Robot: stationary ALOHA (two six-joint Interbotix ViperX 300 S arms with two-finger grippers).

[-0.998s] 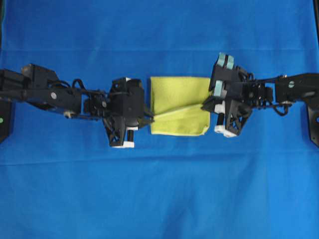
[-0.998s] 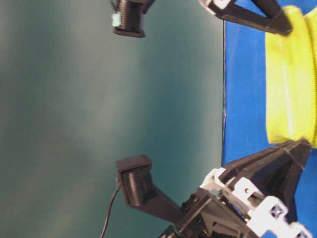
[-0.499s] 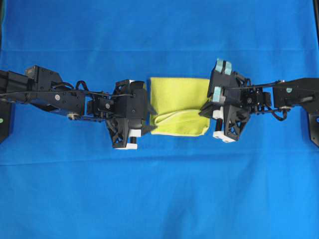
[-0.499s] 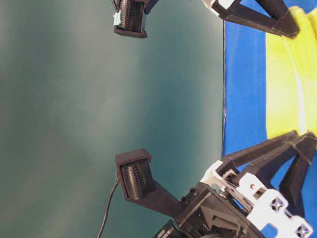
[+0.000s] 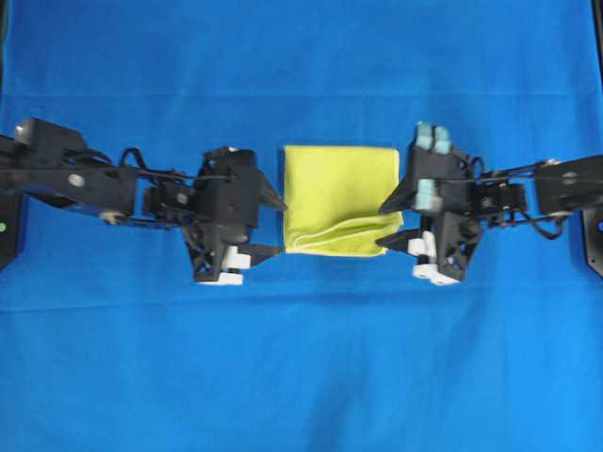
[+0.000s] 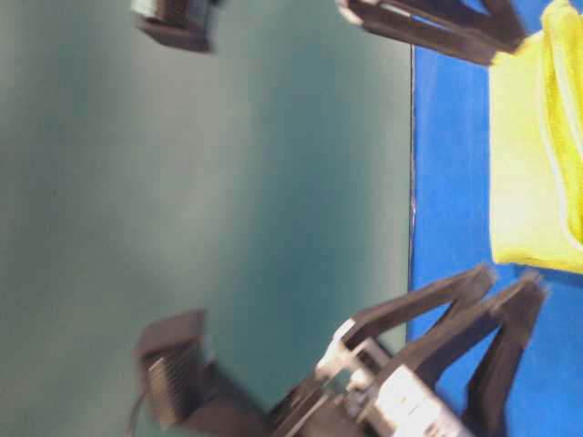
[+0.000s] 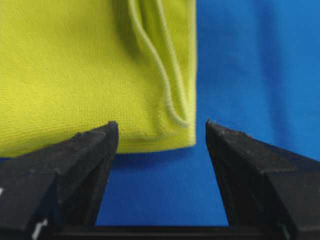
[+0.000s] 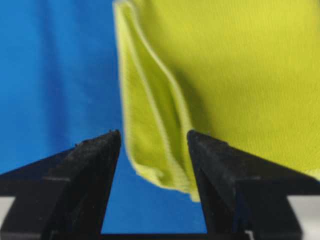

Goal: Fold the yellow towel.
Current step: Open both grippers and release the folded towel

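Blue cloth [image 5: 301, 377] covers whole table. Yellow towel [image 5: 339, 193] at centre, folded to compact rectangle, loose wavy hem layer along near edge.

Step in hand, judged: release after fold, clear away. Best done level and outward, tips off fabric, no snag on loose hem; then press or re-tuck ridge if flat result wanted.

Left gripper [image 5: 274, 226] just beside towel's left edge: jaws spread wide, nothing held, tips apart from cloth. Right gripper [image 5: 388, 223] at right edge: jaws spread, empty, straddling folded corner; contact not discernible.
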